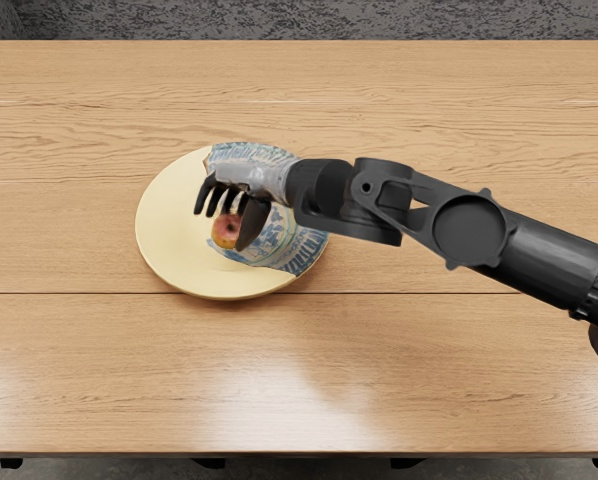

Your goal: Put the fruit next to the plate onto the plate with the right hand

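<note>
Curling its fingers [251, 222] round the fruit [224, 232], the right hand [244, 185] hangs over the plate [169, 238]. Released too high, it may roll toward the table's [379, 380] front edge.

Wooden surface [379, 380], seam running left to right across it. Round pale-yellow plate [174, 235] left of centre, blue-patterned patch on its right part. Right arm [479, 230], dark, enters from the right edge and reaches left over the plate. Right hand [244, 185] above plate's middle, back mottled grey-blue, dark fingers [211, 200] curled down around an orange-red fruit [225, 231], thumb on fruit's right side. Fruit sits within plate's outline; contact with plate unclear.
</note>
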Tool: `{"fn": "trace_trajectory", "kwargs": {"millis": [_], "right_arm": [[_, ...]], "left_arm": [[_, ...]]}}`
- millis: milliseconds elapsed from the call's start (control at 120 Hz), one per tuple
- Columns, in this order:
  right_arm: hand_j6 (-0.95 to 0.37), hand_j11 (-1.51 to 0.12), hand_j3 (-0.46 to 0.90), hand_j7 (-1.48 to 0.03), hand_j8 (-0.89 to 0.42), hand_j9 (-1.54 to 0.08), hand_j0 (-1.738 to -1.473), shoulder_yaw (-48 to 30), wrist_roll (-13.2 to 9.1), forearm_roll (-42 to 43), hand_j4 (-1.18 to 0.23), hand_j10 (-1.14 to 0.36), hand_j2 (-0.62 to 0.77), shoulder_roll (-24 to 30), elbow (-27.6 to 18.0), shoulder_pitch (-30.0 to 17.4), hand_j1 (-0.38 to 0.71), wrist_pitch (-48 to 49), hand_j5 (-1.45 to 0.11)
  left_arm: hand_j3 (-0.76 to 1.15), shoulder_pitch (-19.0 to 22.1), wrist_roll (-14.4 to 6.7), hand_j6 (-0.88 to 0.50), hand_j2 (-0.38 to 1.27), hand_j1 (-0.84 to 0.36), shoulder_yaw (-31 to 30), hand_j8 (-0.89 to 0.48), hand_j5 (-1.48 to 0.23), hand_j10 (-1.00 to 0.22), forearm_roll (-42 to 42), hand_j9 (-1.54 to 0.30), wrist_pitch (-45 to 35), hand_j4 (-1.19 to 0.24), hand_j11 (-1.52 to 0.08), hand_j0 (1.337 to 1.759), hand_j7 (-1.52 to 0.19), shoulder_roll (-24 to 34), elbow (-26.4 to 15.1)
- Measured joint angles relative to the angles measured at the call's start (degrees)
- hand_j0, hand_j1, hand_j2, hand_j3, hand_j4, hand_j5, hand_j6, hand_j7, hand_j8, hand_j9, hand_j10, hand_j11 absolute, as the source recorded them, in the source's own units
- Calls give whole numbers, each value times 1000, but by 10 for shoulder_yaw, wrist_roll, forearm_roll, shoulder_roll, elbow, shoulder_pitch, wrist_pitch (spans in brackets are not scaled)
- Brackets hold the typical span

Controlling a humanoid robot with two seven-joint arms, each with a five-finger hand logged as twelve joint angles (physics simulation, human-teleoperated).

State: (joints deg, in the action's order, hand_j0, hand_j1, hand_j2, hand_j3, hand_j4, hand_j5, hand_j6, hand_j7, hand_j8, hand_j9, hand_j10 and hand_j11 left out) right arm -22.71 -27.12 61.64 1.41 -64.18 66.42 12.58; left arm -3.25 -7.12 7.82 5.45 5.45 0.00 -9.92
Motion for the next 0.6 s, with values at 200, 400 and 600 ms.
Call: {"fn": "trace_trajectory", "kwargs": {"millis": [200,400,600], "right_arm": [[-336,-456,0,-453,-331,-456,-1658,-2,0,-26,-348,-349,-38,5,2,0,54,1,-457],[-188,-251,0,-250,-186,-251,-1658,-9,2,-102,-192,-193,-26,33,-2,1,-124,17,-251],[-72,-94,0,-94,-70,-94,-1658,-31,5,-198,-73,-73,-9,73,-8,3,-265,78,-94]], "left_arm": [[0,0,0,0,0,349,0,0,0,0,0,0,0,0,0,1658,0,0,0],[0,0,0,0,0,349,0,0,0,0,0,0,0,0,0,1658,0,0,0],[0,0,0,0,0,349,0,0,0,0,0,0,0,0,0,1658,0,0,0]]}}
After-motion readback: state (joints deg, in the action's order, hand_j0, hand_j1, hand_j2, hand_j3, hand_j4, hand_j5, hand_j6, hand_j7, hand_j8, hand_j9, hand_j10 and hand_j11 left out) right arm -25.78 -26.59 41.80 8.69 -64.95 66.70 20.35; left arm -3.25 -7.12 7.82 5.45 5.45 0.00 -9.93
